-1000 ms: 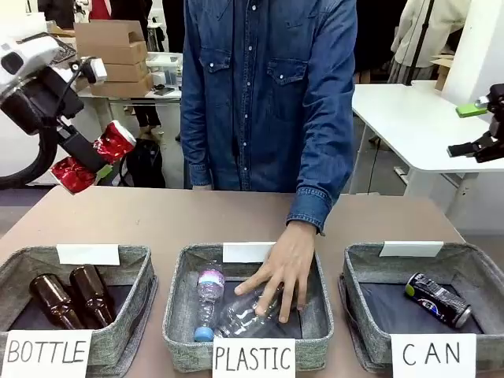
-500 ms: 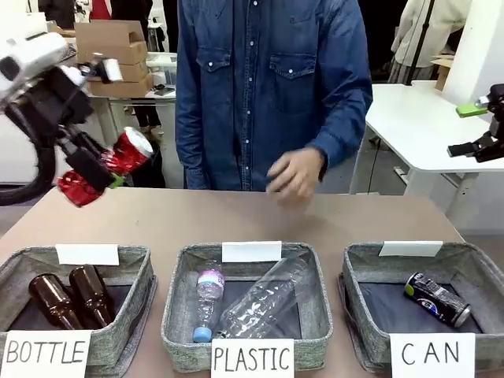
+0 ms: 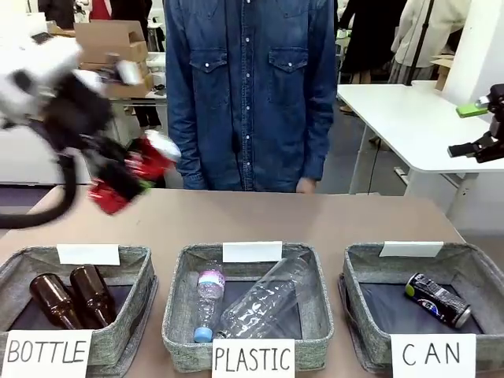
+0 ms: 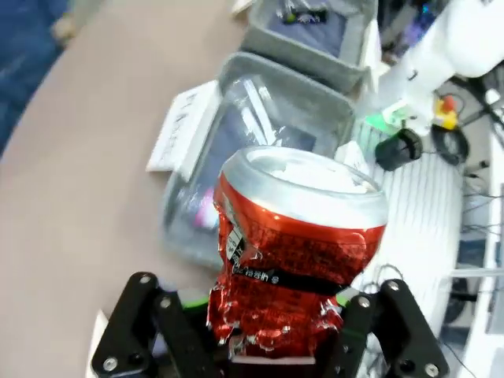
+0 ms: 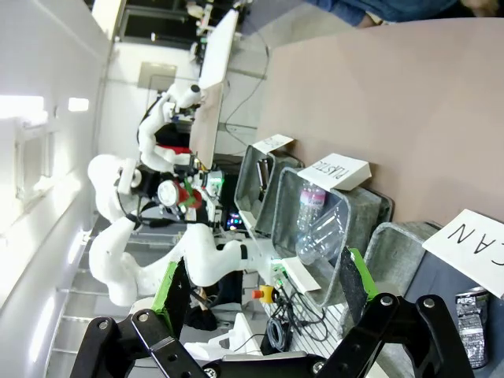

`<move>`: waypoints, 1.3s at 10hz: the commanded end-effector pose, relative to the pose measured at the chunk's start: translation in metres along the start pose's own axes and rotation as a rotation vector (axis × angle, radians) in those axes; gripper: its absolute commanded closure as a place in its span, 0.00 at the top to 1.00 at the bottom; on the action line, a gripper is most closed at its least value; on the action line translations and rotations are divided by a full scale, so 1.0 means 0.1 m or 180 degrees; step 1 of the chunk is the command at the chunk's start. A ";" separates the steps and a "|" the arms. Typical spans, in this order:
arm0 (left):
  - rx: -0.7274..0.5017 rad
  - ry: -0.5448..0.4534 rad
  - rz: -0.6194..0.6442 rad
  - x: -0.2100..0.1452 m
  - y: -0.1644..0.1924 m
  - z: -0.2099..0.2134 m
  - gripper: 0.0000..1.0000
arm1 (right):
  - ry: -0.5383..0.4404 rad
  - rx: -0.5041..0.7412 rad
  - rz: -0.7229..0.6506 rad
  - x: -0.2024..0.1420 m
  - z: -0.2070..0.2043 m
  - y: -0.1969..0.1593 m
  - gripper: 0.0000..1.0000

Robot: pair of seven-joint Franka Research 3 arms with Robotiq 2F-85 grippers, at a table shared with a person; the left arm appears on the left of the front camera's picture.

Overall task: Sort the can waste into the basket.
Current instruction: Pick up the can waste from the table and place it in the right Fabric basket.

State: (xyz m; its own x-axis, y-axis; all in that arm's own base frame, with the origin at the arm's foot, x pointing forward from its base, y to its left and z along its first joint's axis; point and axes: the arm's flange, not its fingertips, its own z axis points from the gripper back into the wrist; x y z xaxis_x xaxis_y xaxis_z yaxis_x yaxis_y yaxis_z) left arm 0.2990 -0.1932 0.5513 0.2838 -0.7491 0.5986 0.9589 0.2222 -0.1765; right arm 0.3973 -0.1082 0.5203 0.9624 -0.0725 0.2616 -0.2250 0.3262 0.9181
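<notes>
My left gripper (image 3: 124,178) is shut on the red dented can (image 3: 134,172) and holds it in the air over the table's far left, above the BOTTLE basket's back edge. The left wrist view has the crumpled can (image 4: 293,250) upright between the fingers of the left gripper (image 4: 272,346). A dark can (image 3: 438,299) with white markings lies on the dark floor of the grey basket (image 3: 354,277) signed "CAN" at the front right. My right gripper (image 3: 474,127) stands open and empty off the table's right side. The right gripper (image 5: 260,293) looks sideways, with that basket (image 5: 398,246) and its can (image 5: 472,323) at the edge of its view.
The middle basket (image 3: 175,303) signed "PLASTIC" holds clear plastic bottles. The left basket (image 3: 142,293) signed "BOTTLE" holds two brown glass bottles. A person in a denim shirt stands at the far edge, one hand (image 3: 305,185) hanging by the table. A white table (image 3: 409,118) stands behind on the right.
My left arm has swung right with the red can. The person's hand has left the PLASTIC basket and dropped to their side. The right gripper has not moved.
</notes>
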 end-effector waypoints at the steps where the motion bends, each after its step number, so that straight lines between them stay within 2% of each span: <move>1: -0.0211 -0.0061 -0.0218 0.70 0.15 -0.71 0.01 | 0.0042 -0.0027 0.0051 0.00 0.03 0.00 1.00; 2: -0.0209 -0.0074 -0.0295 1.09 0.11 -1.08 0.01 | 0.0000 0.0000 0.0000 0.00 0.00 0.00 1.00; 3: -0.0256 -0.0299 -0.0201 1.57 0.01 -1.51 0.01 | -0.0291 -0.0657 -0.0042 -0.32 0.67 0.06 1.00; 4: -0.0381 -0.0366 -0.0275 1.89 -0.11 -1.84 0.01 | -0.0486 -0.1145 -0.0207 -0.67 1.14 0.00 1.00; 5: -0.0250 -0.0364 -0.0341 2.17 -0.21 -2.14 0.01 | -0.0663 -0.1429 -0.0285 -1.02 1.47 -0.09 1.00; 6: -0.0303 -0.0315 -0.0378 2.42 -0.26 -2.42 0.01 | -0.0802 -0.1512 -0.0300 -1.31 1.67 -0.20 1.00; 8: -0.0491 -0.0361 -0.0144 2.83 -0.44 -2.94 0.01 | -0.1031 -0.1271 -0.0233 -1.63 1.78 -0.50 1.00; 9: -0.0348 -0.0455 0.0062 2.94 -0.54 -3.17 0.01 | -0.0835 -0.1477 -0.0294 -1.47 1.92 -0.17 1.00; 10: -0.0363 -0.0479 0.0157 2.96 -0.50 -3.25 0.01 | -0.0835 -0.1477 -0.0294 -1.47 1.92 -0.17 1.00; 11: -0.0467 -0.0416 -0.0149 2.67 -0.46 -2.99 0.01 | -0.0835 -0.1477 -0.0294 -1.47 1.92 -0.17 1.00; 12: -0.0467 -0.0416 -0.0149 2.67 -0.46 -2.99 0.01 | -0.0835 -0.1477 -0.0294 -1.47 1.92 -0.17 1.00; 13: -0.0460 -0.0448 0.0002 2.77 -0.50 -3.25 0.01 | -0.0835 -0.1477 -0.0294 -1.47 1.92 -0.17 1.00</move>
State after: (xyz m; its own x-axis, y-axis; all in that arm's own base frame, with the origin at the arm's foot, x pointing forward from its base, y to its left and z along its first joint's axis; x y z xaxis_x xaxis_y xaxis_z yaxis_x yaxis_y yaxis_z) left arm 0.3350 -0.6094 0.4768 0.2812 -0.6530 0.7032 0.9545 0.1148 -0.2751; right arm 0.2314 -0.2823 0.5200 0.8913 -0.3233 0.3179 -0.0134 0.6820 0.7312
